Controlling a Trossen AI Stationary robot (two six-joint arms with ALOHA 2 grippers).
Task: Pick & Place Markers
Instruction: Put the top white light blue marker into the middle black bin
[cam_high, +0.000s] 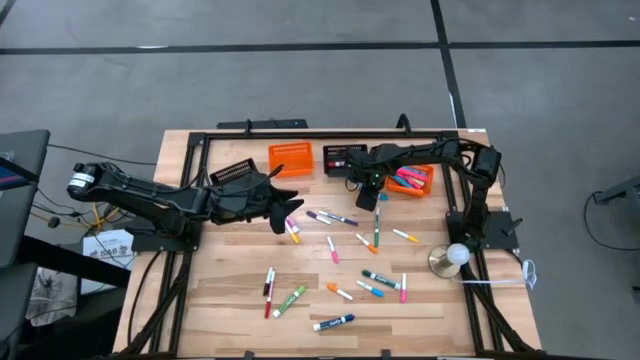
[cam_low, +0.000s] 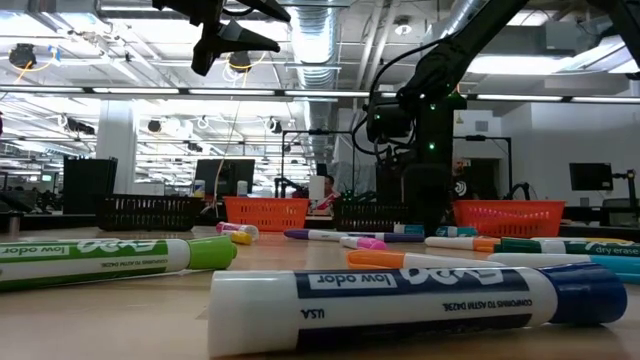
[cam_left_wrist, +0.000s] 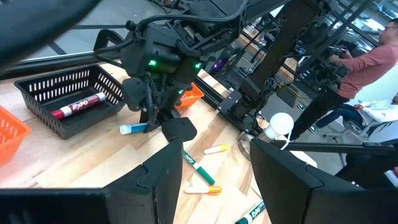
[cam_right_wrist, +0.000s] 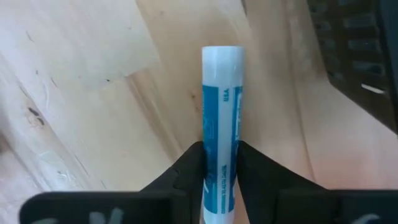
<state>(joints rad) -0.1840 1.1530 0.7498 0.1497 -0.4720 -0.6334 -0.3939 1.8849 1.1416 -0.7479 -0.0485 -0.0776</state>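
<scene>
Several markers (cam_high: 340, 218) in mixed colours lie scattered on the wooden table (cam_high: 230, 300). My right gripper (cam_high: 372, 194) points down near the far right baskets and is shut on a blue-and-white marker (cam_right_wrist: 222, 99), which also shows in the left wrist view as the blue marker (cam_left_wrist: 132, 129) under the right gripper (cam_left_wrist: 155, 117). My left gripper (cam_high: 286, 206) hangs above the table left of centre, open, with nothing between its fingers (cam_left_wrist: 168, 180). My right gripper pinches the blue marker's printed barrel (cam_right_wrist: 221, 146) between its two fingers (cam_right_wrist: 193, 168), one on each long side. The fingers come from above, pointing down, and lie across the marker. The marker lies flat on the table, its white end (cam_right_wrist: 222, 55) sticking out beyond the fingers.
Along the far edge stand a black basket (cam_high: 235, 172), an orange basket (cam_high: 290, 158), a second black basket (cam_left_wrist: 68, 102) holding a red marker (cam_left_wrist: 78, 107), and an orange basket (cam_high: 412, 181) with several markers. A white ball on a metal base (cam_high: 450, 258) stands at the right. A person (cam_left_wrist: 367, 56) sits beyond the table.
</scene>
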